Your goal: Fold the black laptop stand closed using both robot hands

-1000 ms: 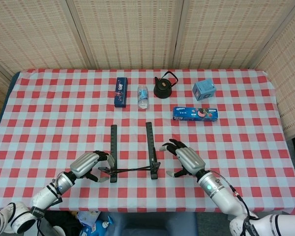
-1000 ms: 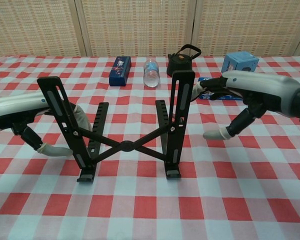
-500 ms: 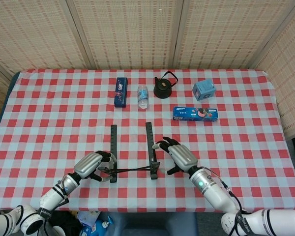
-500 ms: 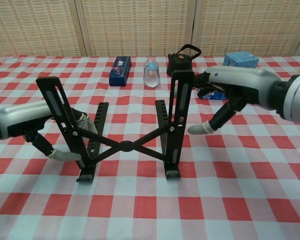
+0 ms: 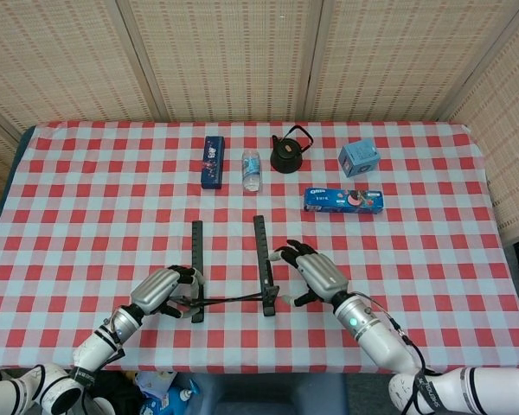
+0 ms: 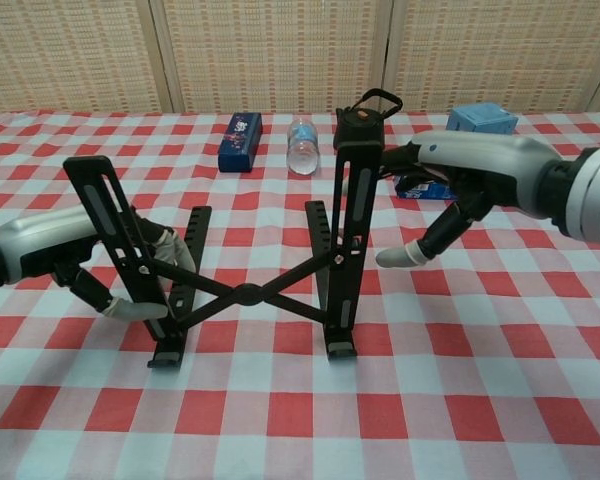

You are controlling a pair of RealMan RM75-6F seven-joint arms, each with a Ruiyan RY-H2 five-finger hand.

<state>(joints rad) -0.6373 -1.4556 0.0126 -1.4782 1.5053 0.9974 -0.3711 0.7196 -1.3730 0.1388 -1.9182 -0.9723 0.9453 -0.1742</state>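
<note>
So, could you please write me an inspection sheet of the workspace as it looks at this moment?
Surface: table under a red-and-white checked cloth.
Job's things: black laptop stand open, rails apart, cross-brace spread.
Clutter: blue box, water bottle, black kettle, light blue box, blue cookie pack, all along the far side.
Hands: left robot hand at the left rail; right robot hand at the right rail; firm grip unclear.
Cables: nothing seen.
Surroundings: woven screen panels behind.

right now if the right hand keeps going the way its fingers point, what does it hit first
Most likely the right upright arm of the black laptop stand. The right hand has its fingers aimed leftward at that arm, and the upper fingertips look at or nearly on it already; depth leaves contact unclear.
</note>
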